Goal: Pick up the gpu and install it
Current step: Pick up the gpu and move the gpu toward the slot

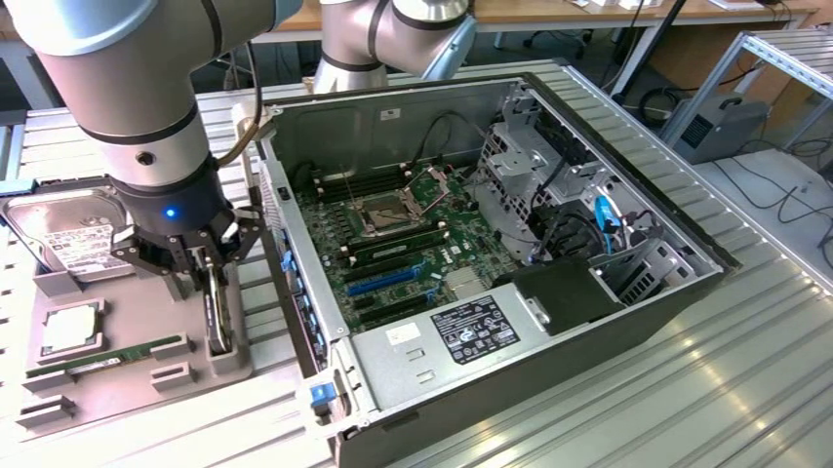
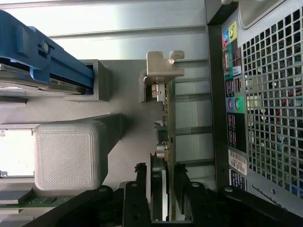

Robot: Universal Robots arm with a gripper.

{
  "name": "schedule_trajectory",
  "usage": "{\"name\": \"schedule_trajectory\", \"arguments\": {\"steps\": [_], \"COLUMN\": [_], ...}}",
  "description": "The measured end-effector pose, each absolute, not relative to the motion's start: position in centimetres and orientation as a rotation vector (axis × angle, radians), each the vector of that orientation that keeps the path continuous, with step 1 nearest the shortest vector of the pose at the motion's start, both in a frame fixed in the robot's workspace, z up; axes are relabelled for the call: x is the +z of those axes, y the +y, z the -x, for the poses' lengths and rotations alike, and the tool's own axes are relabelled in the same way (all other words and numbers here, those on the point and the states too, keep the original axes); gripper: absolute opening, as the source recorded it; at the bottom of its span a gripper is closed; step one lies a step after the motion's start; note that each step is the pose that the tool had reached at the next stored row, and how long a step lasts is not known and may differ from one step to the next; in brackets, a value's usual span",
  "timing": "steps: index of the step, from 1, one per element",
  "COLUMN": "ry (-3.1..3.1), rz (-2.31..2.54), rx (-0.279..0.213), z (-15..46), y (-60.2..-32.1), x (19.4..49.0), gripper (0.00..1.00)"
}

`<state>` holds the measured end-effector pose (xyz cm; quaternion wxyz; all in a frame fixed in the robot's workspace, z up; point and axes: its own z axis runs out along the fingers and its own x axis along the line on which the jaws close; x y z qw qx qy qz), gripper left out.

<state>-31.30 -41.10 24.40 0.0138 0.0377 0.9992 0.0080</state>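
Observation:
The gpu point(image 1: 218, 327) stands on edge in a slot of the grey holder point(image 1: 156, 378), just off the open computer case point(image 1: 651, 312) on the exterior view's left. My gripper point(image 1: 209, 278) is lowered over the card's upper edge. In the wrist view the thin card point(image 2: 166, 123) runs away from me to its silver bracket point(image 2: 163, 71). My gripper point(image 2: 162, 191) is open, with one black finger point(image 2: 142, 194) on each side of the card. The card still rests in its slot.
The holder also carries a hard drive point(image 1: 72, 239), a CPU point(image 1: 72, 330) and a green RAM stick point(image 1: 111, 356). The motherboard point(image 1: 390, 244) lies exposed inside the case. The case's perforated rear panel point(image 2: 270, 94) sits close beside the card.

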Motion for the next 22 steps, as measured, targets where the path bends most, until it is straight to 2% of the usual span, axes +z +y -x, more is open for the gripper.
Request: {"name": "schedule_trajectory", "arguments": {"steps": [1,2,3,4,22], "ry": [3.112,3.112,3.112,3.112,3.112], "rz": [-0.117,-0.117,-0.117,-0.117,-0.117], "rx": [0.025,0.025,0.025,0.025,0.025], "z": [31.3,31.3,31.3,31.3,31.3], "y": [-41.1,-41.1,-41.1,-41.1,-41.1], "x": [24.4,24.4,24.4,24.4,24.65], "gripper": [0.34,0.34,0.28,0.27,0.27]}}
